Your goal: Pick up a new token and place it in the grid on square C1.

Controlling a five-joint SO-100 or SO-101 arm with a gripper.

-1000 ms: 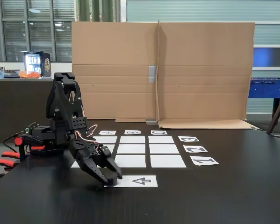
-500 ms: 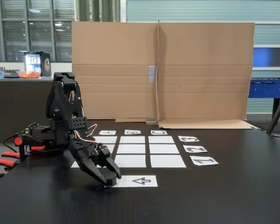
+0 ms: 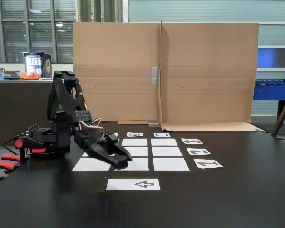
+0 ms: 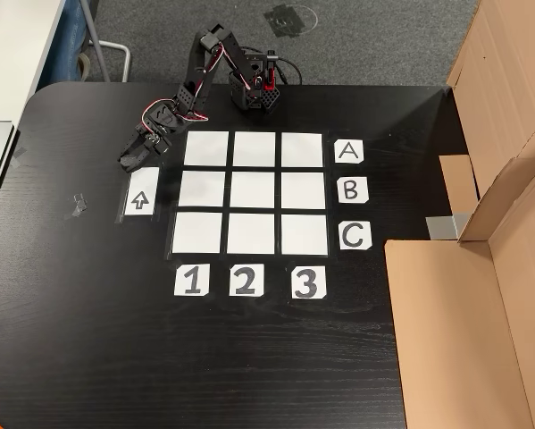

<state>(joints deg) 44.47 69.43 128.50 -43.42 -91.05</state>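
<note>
From where I stand the black arm's gripper hangs low over the dark table, tilted down and forward. Its tip shows just above the arrow strip, in front of the near middle square of the grid. In the other view, looking down, the gripper sits just past the top end of the arrow strip, beside the corner square of the grid that lines up with A and 1. The fingers look drawn close together, but they are black against a black table, and I cannot tell whether they are clamped, or whether the token is pinched between them. I cannot pick the token out as a separate shape in either view, so I cannot say where it lies. Square C1 is the near-right rectangle in the fixed view, well apart from the gripper, with part of the middle near square between them. From above, square C1 is the bottom-left rectangle, bare white, two rows below the gripper. A cardboard screen stands behind the grid.
</note>
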